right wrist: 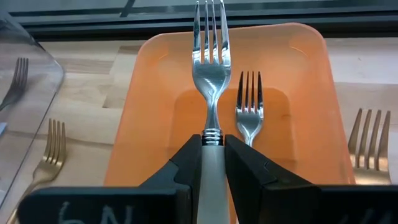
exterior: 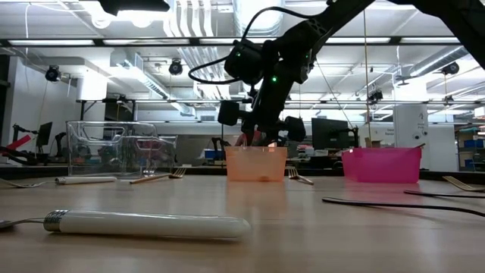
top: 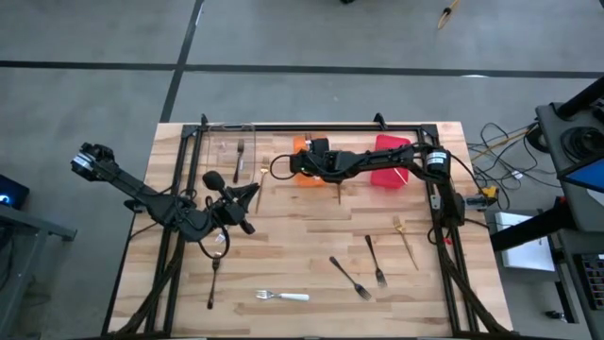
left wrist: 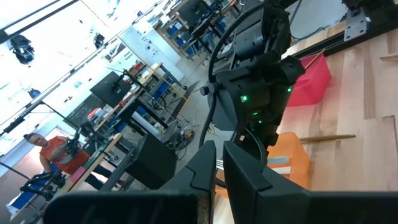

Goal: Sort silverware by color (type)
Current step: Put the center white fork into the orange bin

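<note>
Over the pale wooden plank table (top: 311, 255), the right arm reaches to the shallow orange plastic bin (right wrist: 230, 93), which serves as the landmark here. The right gripper (right wrist: 212, 163) hangs directly above that bin, its fingers (right wrist: 249, 168) pinched narrowly on the white handle of a silver fork (right wrist: 210, 68) whose tines point out over the bin's floor. A second silver fork (right wrist: 250, 106) already lies inside the bin, just beside the held one. Gold forks (right wrist: 50, 155) rest on the table to either side of the bin, and a clear plastic bin (top: 231, 149) and a red plastic bin (top: 392, 161) flank it.

The step appears to be the drop. Done well, it likely means lowering close to the bin's floor before letting go, so the fork settles alongside its match rather than bouncing off the rim.

The left gripper (top: 247, 193) waits near the bin, fingers closed on nothing.
</note>
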You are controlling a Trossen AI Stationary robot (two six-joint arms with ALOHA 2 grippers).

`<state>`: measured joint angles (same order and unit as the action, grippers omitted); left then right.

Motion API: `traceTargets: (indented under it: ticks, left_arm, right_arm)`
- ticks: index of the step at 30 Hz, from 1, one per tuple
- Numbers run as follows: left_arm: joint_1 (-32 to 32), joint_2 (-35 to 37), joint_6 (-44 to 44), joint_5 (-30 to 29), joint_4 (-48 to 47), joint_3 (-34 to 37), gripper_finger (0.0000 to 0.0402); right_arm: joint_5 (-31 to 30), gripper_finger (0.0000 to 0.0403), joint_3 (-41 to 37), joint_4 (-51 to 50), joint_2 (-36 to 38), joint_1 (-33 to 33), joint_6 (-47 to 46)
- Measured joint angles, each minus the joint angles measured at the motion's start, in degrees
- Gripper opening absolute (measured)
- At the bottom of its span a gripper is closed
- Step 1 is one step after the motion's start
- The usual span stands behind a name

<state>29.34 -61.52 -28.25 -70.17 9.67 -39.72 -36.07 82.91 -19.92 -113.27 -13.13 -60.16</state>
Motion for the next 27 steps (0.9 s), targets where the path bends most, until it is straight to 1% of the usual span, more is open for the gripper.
traceTargets:
  ticks: [27]
  left_arm:
    - [0.0, 0.0, 0.0, 0.0, 0.2, 0.0, 0.0013]
  right_arm:
    - [0.0, 0.0054, 0.0, 1.4, 0.0, 0.0, 1.2]
